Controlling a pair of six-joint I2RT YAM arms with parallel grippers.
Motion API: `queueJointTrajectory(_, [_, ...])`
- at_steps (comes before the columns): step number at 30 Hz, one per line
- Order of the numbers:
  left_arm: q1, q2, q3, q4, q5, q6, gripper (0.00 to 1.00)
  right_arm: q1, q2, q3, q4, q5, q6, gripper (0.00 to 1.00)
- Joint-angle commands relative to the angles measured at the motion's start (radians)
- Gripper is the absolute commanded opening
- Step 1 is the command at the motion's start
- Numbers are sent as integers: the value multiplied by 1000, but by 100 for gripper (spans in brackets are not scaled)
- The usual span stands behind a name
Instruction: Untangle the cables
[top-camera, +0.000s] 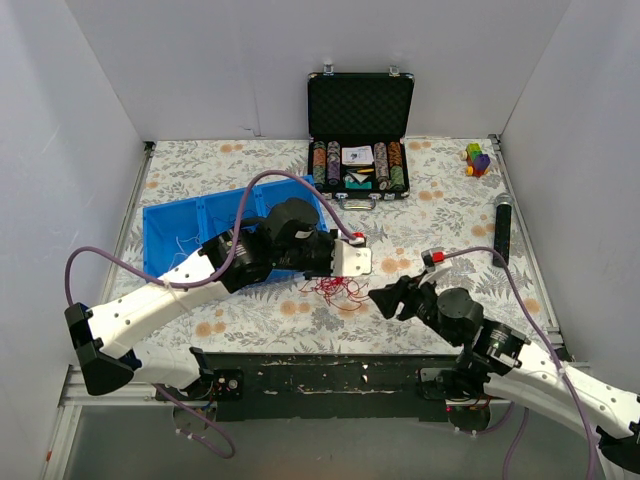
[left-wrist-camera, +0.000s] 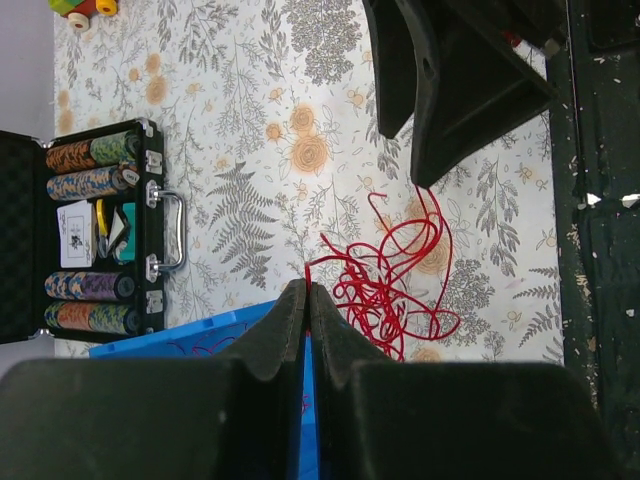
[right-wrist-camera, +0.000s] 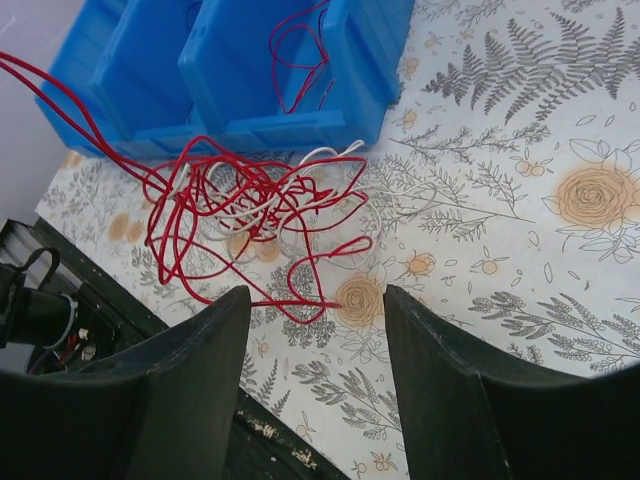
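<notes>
Left gripper (left-wrist-camera: 307, 292) is pressed right shut, and a red cable (left-wrist-camera: 307, 272) comes out at its tips, so I judge I have that one pinched. In the right wrist view two red lines run taut to the upper left corner. Right gripper (right-wrist-camera: 317, 300) stands wide, nothing between the fingers, hanging just beside the cables (right-wrist-camera: 250, 205). They hang in a loose knot from the left gripper, left of centre in that view, in front of the near wall of the blue bin (right-wrist-camera: 150, 60). It is mostly red loops with a white cable (right-wrist-camera: 330, 153) threaded through, and one red loop lies over in the bin. This stuff looks feather-light, limp and hair-thin. It should slide and spring rather than hold a shape, and a hard tug would likely tighten the knot. I reckon the best hold is a single outer loop at the lower edge of the knot, pinched right at the tips.
</notes>
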Motion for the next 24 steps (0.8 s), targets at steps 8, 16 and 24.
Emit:
queueJointTrajectory(8, [-1, 0, 42, 42, 8, -13, 0, -4, 187, 39, 374, -72, -107, 64])
queueJointTrajectory(16, [-22, 30, 103, -1, 42, 5, 0, -1, 377, 65, 534, -109, -138, 59])
queueJointTrajectory(24, [-29, 36, 166, -10, 37, 9, 0, -2, 457, 42, 637, -150, -118, 31])
